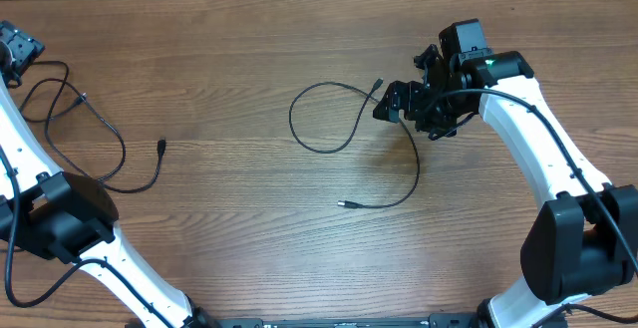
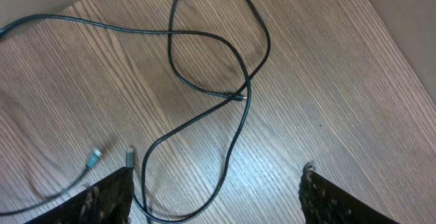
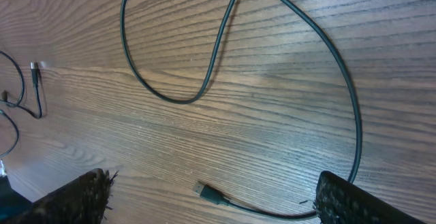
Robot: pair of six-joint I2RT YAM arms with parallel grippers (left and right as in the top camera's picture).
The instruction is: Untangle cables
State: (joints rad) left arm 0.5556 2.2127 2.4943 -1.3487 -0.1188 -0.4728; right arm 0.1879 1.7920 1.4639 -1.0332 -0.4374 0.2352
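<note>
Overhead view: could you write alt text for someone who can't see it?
A thin black cable lies in a loose loop in the middle of a wooden table, with the right gripper poised over the loop's right side. A second black cable sprawls at the left, beside the white left arm.

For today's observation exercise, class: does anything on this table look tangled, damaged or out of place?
Yes: the left-hand cables lie crossed over one another in several loops, a tangle. The centre cable forms just one open loop. No damage shows.
</note>
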